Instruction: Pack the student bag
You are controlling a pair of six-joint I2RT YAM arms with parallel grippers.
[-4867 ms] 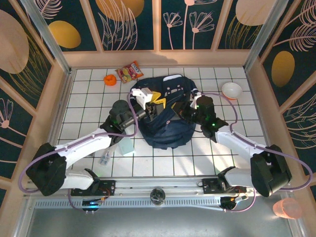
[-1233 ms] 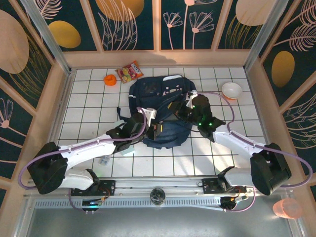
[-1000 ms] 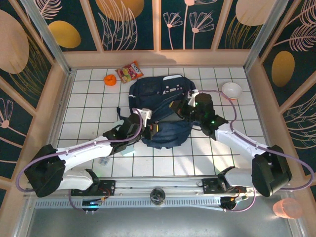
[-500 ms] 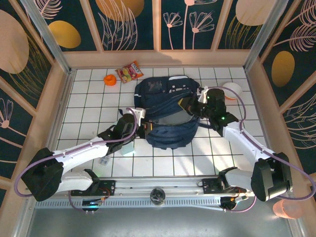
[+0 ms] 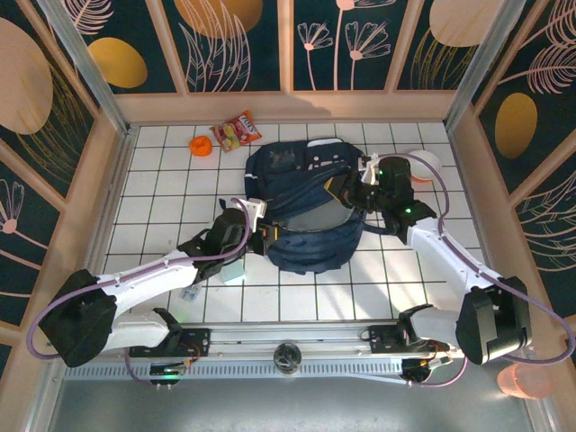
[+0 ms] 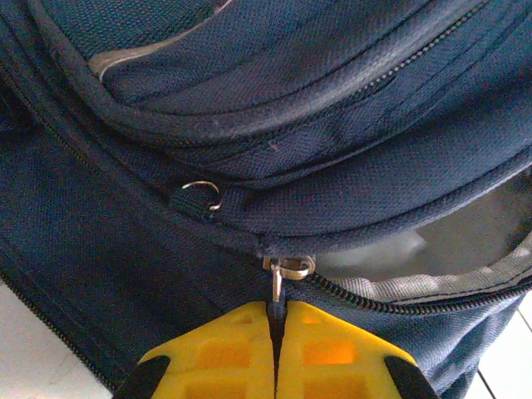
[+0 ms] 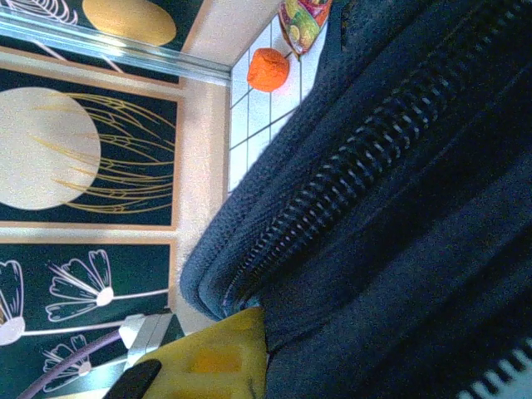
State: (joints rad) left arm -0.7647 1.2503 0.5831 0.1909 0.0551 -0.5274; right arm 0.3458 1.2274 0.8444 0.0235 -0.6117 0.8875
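We see the student bag [image 5: 306, 211] lying mid-way across the tiled counter [image 5: 162, 193]. Its long axis runs near to far, the end with the grey patches points toward the back wall, and its mouth gapes upward. The left hand [image 6: 275, 314] is clamped on the metal zipper pull [image 6: 283, 270] at the bag's left edge. The right hand [image 5: 349, 191] pinches the bag's fabric at the right rim.

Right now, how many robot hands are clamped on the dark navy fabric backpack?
2. The left hand is shut on the metal zipper pull at the near-left side of the dark navy fabric backpack; the right hand pinches fabric at its right edge.
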